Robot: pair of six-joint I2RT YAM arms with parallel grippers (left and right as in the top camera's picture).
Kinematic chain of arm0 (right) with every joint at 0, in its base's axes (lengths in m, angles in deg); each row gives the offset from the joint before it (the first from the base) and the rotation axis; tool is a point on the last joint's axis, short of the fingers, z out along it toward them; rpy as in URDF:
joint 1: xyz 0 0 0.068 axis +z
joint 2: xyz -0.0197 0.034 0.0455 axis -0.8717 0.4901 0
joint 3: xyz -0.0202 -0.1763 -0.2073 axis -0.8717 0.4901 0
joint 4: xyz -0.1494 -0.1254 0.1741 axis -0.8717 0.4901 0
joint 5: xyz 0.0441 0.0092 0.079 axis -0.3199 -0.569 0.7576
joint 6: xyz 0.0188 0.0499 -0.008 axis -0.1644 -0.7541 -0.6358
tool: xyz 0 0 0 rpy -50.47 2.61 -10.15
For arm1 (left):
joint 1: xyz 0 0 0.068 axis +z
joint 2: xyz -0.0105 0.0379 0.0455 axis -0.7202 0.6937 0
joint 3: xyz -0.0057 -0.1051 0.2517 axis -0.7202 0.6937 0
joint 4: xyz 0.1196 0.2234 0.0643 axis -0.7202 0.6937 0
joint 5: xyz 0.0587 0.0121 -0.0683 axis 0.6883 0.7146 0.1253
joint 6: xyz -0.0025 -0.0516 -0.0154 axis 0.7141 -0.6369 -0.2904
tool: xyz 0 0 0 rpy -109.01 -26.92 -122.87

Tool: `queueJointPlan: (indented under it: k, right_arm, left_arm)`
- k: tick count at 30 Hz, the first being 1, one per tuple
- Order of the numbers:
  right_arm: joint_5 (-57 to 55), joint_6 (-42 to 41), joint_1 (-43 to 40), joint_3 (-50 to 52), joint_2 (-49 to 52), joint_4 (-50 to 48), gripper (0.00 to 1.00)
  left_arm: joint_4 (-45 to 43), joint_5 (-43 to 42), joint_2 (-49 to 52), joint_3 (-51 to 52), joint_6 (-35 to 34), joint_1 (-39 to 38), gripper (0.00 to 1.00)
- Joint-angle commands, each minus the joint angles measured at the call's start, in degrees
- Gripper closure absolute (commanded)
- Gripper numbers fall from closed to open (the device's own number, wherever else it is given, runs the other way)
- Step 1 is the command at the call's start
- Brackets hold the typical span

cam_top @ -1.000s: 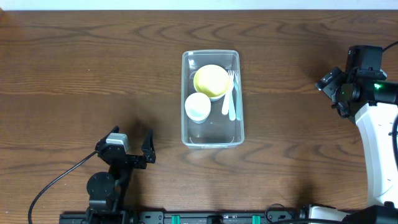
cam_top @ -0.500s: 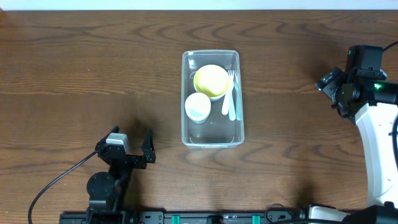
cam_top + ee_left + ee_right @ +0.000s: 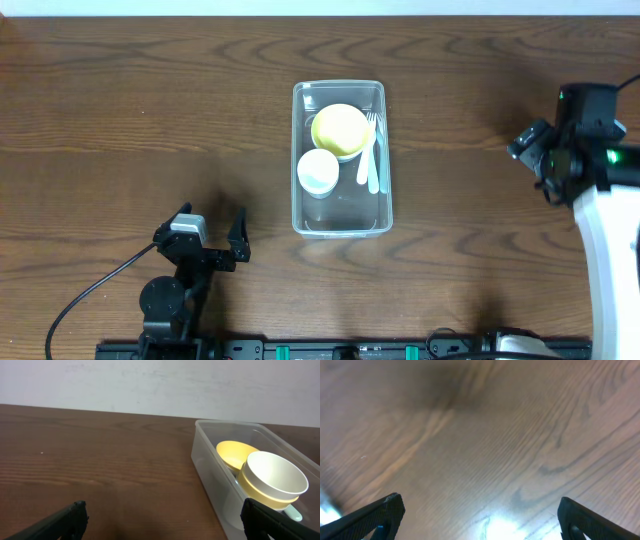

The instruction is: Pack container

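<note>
- Overhead: the container (image 3: 342,214) sits mid-table (image 3: 120,120). It is grey plastic, rectangular, with rounded corners and a raised rim. No wood grain shows through its bare floor.
- Inside: a round yellow bowl (image 3: 340,127) at the far end and a smaller round white cup (image 3: 318,172) touching it on the near side. Pale plastic utensils (image 3: 370,165) lie along the right wall.
- Left wrist: the container walls look glossy and slightly hazy. The cup is smooth and thin-walled.
- Table: dark brown wood with pronounced grain.
- Left gripper (image 3: 210,224): fingers spread wide, low by the near edge, well apart from the container.
- Right gripper (image 3: 479,510): fingers spread wide over bare wood, far right, well apart from the container.
</note>
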Motion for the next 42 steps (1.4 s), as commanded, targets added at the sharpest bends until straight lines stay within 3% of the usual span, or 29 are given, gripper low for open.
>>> queueJointPlan:
  k: [1, 4, 8, 16, 22, 32, 42]
  right_arm:
    - [-2.3, 3.2, 2.8, 2.0, -8.9, 0.9, 0.01]
    - [-2.4, 3.2, 4.3, 5.5, -16.6, 0.0, 0.01]
    - [-2.2, 4.4, 4.9, 14.1, -28.0, -8.9, 0.01]
    - [6.6, 22.9, 6.7, 37.0, -51.2, -34.4, 0.01]
    - [11.8, 26.4, 7.1, 52.4, -63.6, -45.5, 0.01]
    - [17.0, 31.3, 7.1, 65.7, -73.2, -55.8, 0.01]
    - [16.6, 36.5, 7.1, 69.9, -73.1, -56.0, 0.01]
  left_arm:
    - [0.3, 0.6, -0.3, 1.7, 0.8, 0.1, 0.02]
    - [0.3, 0.6, -0.3, 1.7, 0.8, 0.1, 0.02]
    - [0.3, 0.6, -0.3, 1.7, 0.8, 0.1, 0.02]
    - [0.3, 0.6, -0.3, 1.7, 0.8, 0.1, 0.02]
    - [0.3, 0.6, -0.3, 1.7, 0.8, 0.1, 0.02]
    - [0.3, 0.6, -0.3, 1.7, 0.8, 0.1, 0.02]
    - [0.3, 0.6, -0.3, 1.7, 0.8, 0.1, 0.02]
